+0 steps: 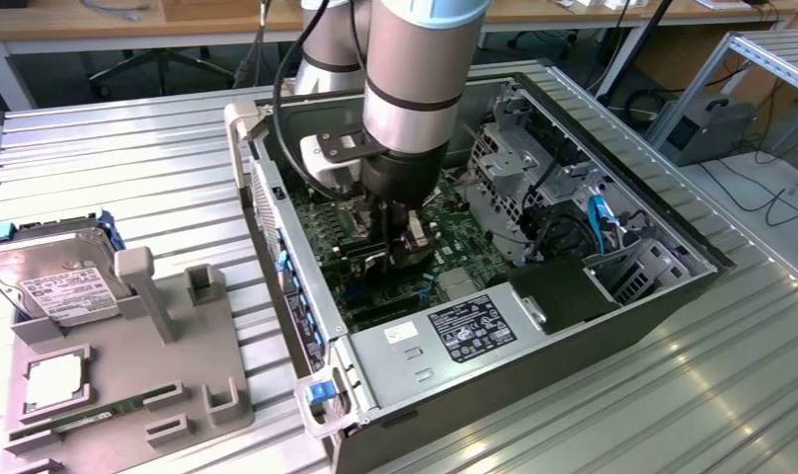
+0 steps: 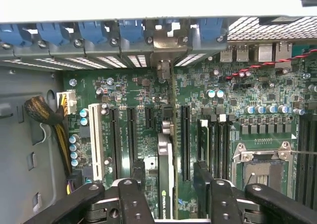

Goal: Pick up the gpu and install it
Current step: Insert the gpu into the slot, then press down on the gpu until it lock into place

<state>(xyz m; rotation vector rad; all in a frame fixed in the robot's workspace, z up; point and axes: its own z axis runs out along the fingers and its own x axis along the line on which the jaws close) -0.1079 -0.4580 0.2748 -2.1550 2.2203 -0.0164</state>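
Note:
The gpu (image 2: pixel 166 149) stands edge-on in a slot of the green motherboard (image 2: pixel 247 90). Its silver bracket (image 2: pixel 166 40) meets the case's rear wall among the blue slot clips. My gripper (image 2: pixel 168 184) straddles the card and is open: one black finger (image 2: pixel 136 182) is on each side, with a gap between each finger and the card. In the exterior view the gripper (image 1: pixel 402 259) reaches down into the open computer case (image 1: pixel 505 331), over the motherboard, and the arm hides most of the card there.
Beside the case on the exterior view's left, a grey holder (image 1: pixel 175 326) carries a hard drive (image 1: pixel 56 286), a processor (image 1: pixel 56 380) and a memory stick (image 1: pixel 96 410). Inside the case are a drive cage (image 1: pixel 518 168), cables (image 1: pixel 597 222) and the power supply (image 1: pixel 465 326). The empty processor socket (image 2: pixel 262 169) lies near the card.

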